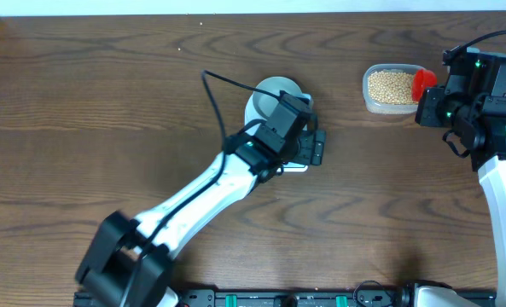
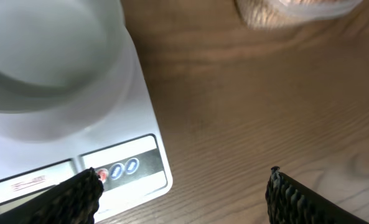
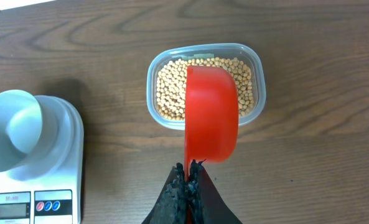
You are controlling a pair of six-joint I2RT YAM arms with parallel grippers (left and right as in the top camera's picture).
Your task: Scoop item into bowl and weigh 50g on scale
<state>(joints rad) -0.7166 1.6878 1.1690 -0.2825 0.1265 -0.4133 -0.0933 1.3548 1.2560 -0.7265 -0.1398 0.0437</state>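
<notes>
The white bowl (image 1: 272,90) with a pale bluish inside stands empty on the white scale (image 3: 66,134); it also shows in the right wrist view (image 3: 16,127) and the left wrist view (image 2: 44,53). My left gripper (image 2: 184,190) is open, one finger over the scale's buttons (image 2: 116,170), the other over bare wood. The beans (image 1: 391,84) fill a clear tub (image 3: 259,93) at the back right. My right gripper (image 3: 189,177) is shut on the handle of a red scoop (image 3: 211,112), held above the tub's near edge.
The wooden table's far edge (image 1: 235,12) runs along the back. My left arm (image 1: 193,205) stretches diagonally from the front left to the scale. My right arm (image 1: 500,170) stands at the right edge.
</notes>
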